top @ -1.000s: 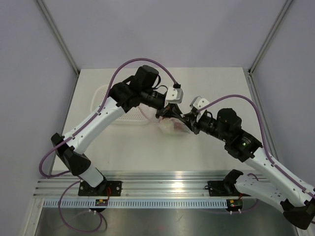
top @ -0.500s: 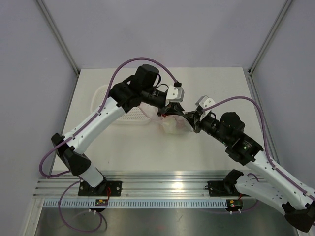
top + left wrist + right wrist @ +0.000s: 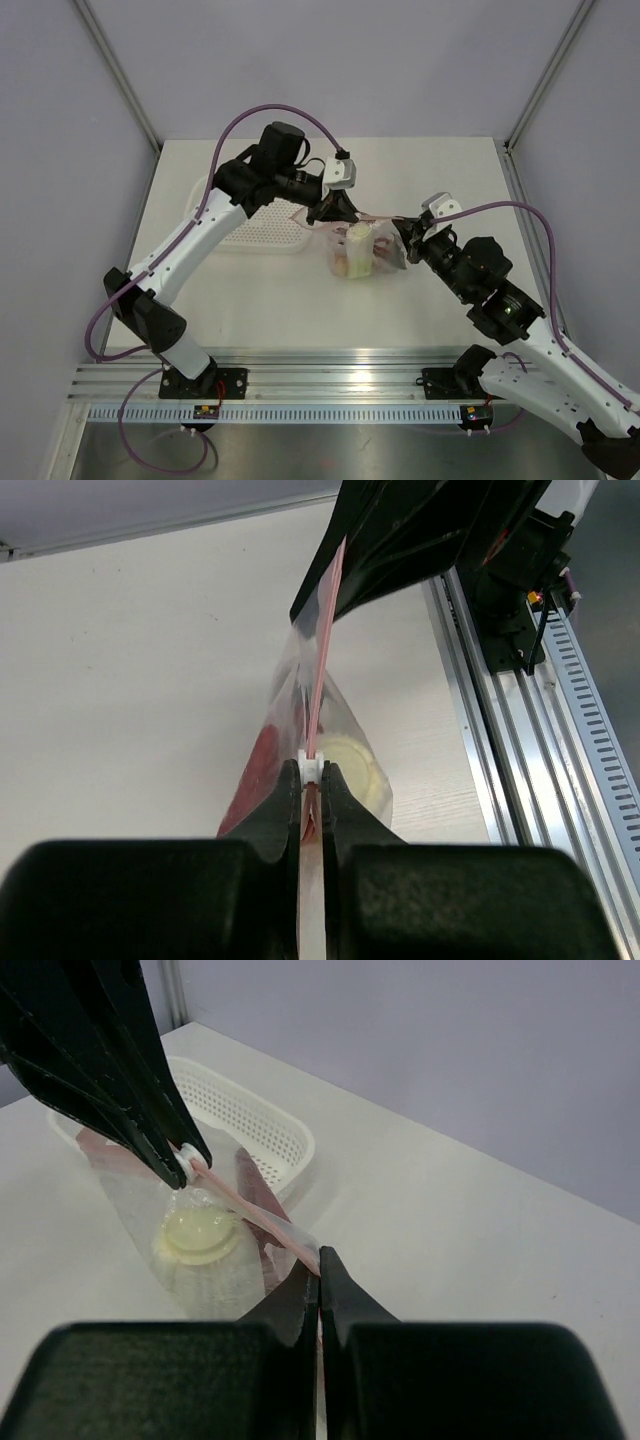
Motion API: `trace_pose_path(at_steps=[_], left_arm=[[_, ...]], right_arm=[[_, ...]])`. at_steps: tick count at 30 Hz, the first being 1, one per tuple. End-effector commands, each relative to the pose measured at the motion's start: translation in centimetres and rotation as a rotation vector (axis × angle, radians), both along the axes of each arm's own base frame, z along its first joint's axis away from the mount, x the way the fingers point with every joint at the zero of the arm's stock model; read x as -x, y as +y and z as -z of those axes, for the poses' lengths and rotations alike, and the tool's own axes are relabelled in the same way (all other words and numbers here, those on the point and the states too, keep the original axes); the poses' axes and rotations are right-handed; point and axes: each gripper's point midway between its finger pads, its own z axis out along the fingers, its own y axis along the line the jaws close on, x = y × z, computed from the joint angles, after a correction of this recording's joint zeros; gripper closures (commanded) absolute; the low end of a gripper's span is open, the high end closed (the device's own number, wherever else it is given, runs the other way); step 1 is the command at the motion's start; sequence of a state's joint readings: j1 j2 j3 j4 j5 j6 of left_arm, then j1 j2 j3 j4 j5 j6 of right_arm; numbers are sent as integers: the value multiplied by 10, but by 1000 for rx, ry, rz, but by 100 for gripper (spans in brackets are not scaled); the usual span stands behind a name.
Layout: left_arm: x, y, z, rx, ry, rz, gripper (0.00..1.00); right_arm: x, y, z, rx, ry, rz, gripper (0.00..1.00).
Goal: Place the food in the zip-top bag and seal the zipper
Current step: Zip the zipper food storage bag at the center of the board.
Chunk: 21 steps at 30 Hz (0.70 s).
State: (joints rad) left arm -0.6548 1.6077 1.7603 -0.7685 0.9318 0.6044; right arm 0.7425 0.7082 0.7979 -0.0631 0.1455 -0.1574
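The zip-top bag (image 3: 360,255) hangs between my two grippers above the table, its mouth pulled taut. Inside it show a pale round piece (image 3: 195,1235) and red food (image 3: 255,1195); other food is hidden. The pink zipper (image 3: 322,650) runs straight from one gripper to the other. My left gripper (image 3: 312,780) is shut on the zipper at its white slider (image 3: 311,765), partway along. My right gripper (image 3: 319,1265) is shut on the bag's right end (image 3: 405,240), pinching the strip's tip.
A white perforated basket (image 3: 250,240) lies on the table at the left, behind the bag, partly under the left arm; it also shows in the right wrist view (image 3: 250,1120). An aluminium rail (image 3: 330,385) runs along the near edge.
The grippers have drawn apart: the left moved left along the zipper, the right moved right. The bag's mouth is now stretched straight, and the pale piece inside has come into view.
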Motion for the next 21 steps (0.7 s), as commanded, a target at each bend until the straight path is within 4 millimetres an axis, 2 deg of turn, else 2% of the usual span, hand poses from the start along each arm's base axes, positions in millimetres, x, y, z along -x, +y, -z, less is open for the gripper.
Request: trace_pose_path(at_steps=[1,6,7,8,9,10,11,16,21], left_arm=[[-14,28,12,-36,55,-82,100],[-26,52,17,-20,98,-185,100],[-30,61,30,-35,125,-218,100],[-32,65,23,-8,109,-246,100],[-38,73,26,-7,111,-284,100],[-38,78,38,-16,135,-304,100],[-40,81,32,5,131,-328,100],[-53,104,40,26,154,-458,100],[-53,117,46,45,165,-515,100]], right_arm=[[-8,-40,-47,-110,-124,193,100],[-11,-57,-44,-94,-123,279,100],[-11,-59,-42,-89,-123,289,100],[-11,-62,-43,-88,-124,300,100],[-11,-64,-42,-86,-124,314,100],[-11,-66,-42,-80,-125,319,100],[-11,-66,-41,-76,-123,324,100],[-13,-68,-41,-81,-119,339,100],[-15,-68,-37,-79,-110,347,100]])
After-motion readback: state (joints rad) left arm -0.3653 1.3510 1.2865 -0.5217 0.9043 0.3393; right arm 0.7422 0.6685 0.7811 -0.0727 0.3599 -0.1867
